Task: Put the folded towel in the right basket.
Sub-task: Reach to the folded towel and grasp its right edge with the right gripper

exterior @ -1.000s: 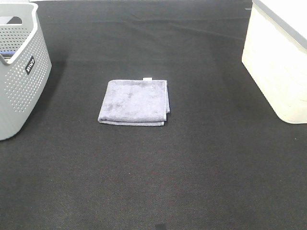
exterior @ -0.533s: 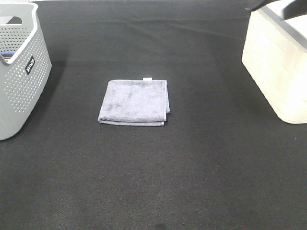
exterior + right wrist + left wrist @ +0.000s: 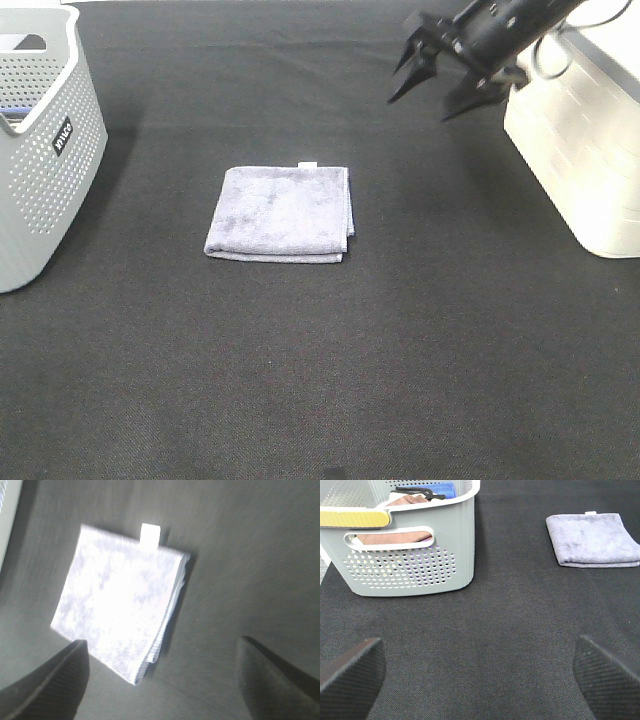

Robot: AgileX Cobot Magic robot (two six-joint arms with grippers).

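The folded towel lies flat at frame centre, its white tag on the far edge. At the left edge, the grey perforated basket bears a black label whose white lettering is likely too small to read. At upper right, the right gripper hangs wide and empty beside the right basket. The left gripper is spread wide too.
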